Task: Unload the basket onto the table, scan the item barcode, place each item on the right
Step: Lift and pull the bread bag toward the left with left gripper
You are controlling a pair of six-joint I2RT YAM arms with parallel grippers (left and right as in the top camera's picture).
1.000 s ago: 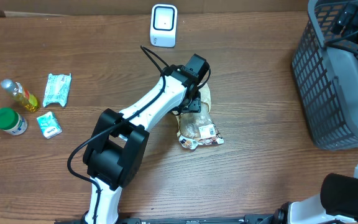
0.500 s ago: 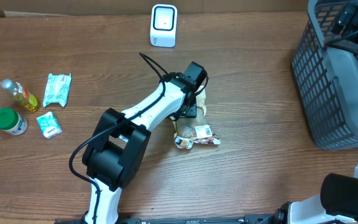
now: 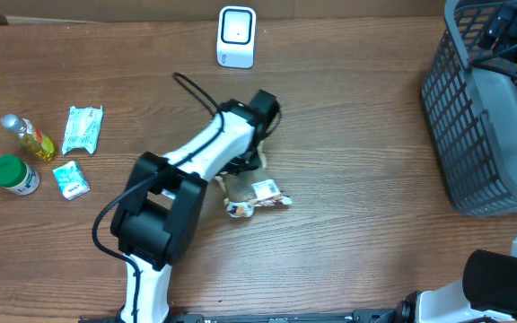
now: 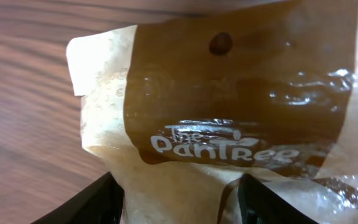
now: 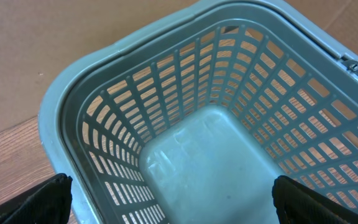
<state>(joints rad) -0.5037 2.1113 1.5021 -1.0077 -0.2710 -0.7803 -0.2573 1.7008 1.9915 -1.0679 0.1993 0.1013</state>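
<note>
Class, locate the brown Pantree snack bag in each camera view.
Overhead: snack bag mid-frame, beneath the left arm.
Left wrist: snack bag fills most of the frame, between the left hand fingers.
Right wrist: not in it; only the basket shows.
Shared landmark: the wooden table, in overhead and left wrist.

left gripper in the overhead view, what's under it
A snack bag: only its labelled lower end shows past the left gripper. The arm covers its top overhead; the wrist view shows that brown, printed part between the fingers.
</note>
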